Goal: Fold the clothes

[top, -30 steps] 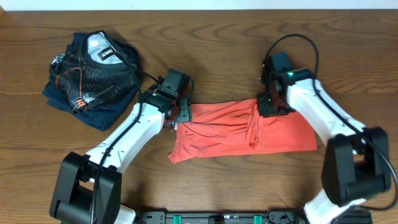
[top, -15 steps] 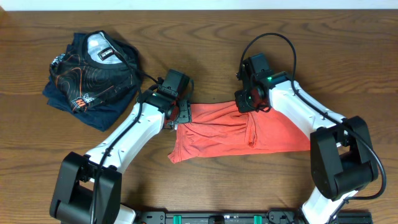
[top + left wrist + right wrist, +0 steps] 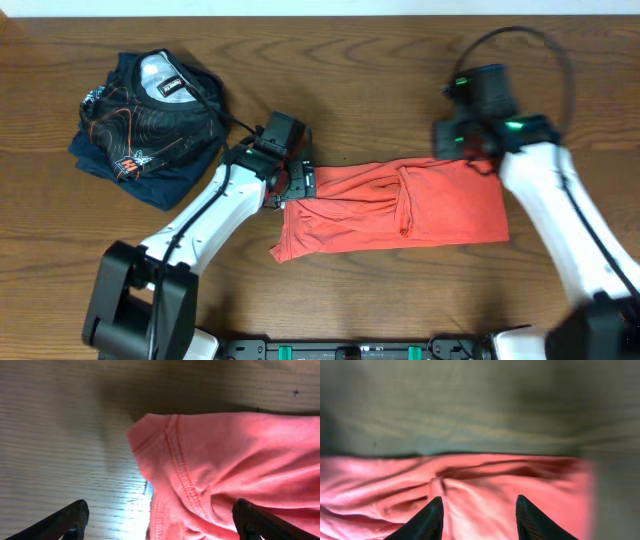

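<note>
The clothes, a coral-red T-shirt [image 3: 400, 210], lie folded into a long band across the middle of the wooden table. My left gripper [image 3: 303, 183] sits at the band's left end. In the left wrist view it [image 3: 162, 527] stands open and wide, with the shirt's stitched corner [image 3: 200, 470] lying loose between the fingers. My right gripper [image 3: 468, 150] hovers over the band's upper right edge, blurred by motion. In the right wrist view it [image 3: 480, 520] is open above the rumpled cloth [image 3: 470, 480], holding nothing. The chest lettering is hidden.
A dark navy garment with orange contour lines [image 3: 150, 110] lies bunched at the back left, just beyond the left arm. Bare wooden table [image 3: 350, 60] surrounds the shirt. A black rail runs along the front edge [image 3: 360, 350].
The right gripper has swung from the band's top middle out to its upper right edge, and its jaws have parted. The left gripper's jaws have spread wider in place.
</note>
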